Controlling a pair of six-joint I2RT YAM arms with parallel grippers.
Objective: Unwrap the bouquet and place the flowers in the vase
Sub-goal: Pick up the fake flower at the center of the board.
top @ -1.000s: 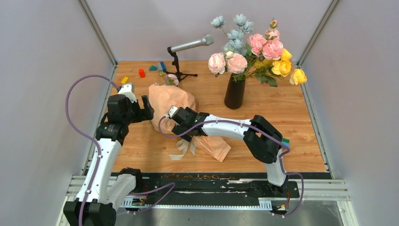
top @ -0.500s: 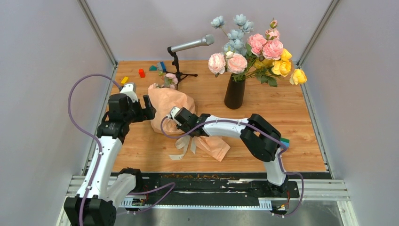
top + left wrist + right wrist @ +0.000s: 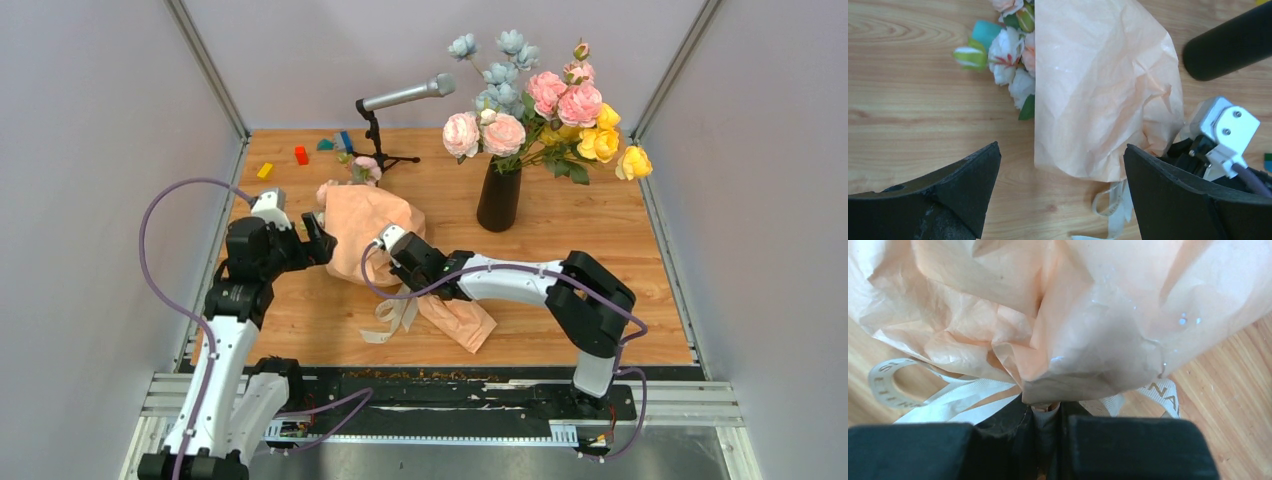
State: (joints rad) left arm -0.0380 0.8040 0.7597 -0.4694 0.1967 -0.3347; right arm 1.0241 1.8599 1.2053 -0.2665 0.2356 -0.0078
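Right gripper (image 3: 1047, 415) was pinched narrow on the tied neck of the bouquet (image 3: 370, 225), right by the ribbon (image 3: 392, 315). Couldn't tell if it had paper or ribbon. Risk imo: that paper's thin and crinkly, so a pull could tear it or drag the whole bundle instead of loosening the bow. Left gripper (image 3: 1063, 155) was wide open, with the paper's edge between its jaws, not gripped. Flowers (image 3: 1010, 50) poked out the far end. The vase (image 3: 499, 195) stood well apart, far right.

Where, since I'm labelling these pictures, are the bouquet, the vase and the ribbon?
bouquet (image 3: 370, 222), top external view, on the crinkled peach paper wrap.
vase (image 3: 498, 198), top external view, on its dark body below the neck.
ribbon (image 3: 955, 400), right wrist view, on a cream strand beneath the paper.
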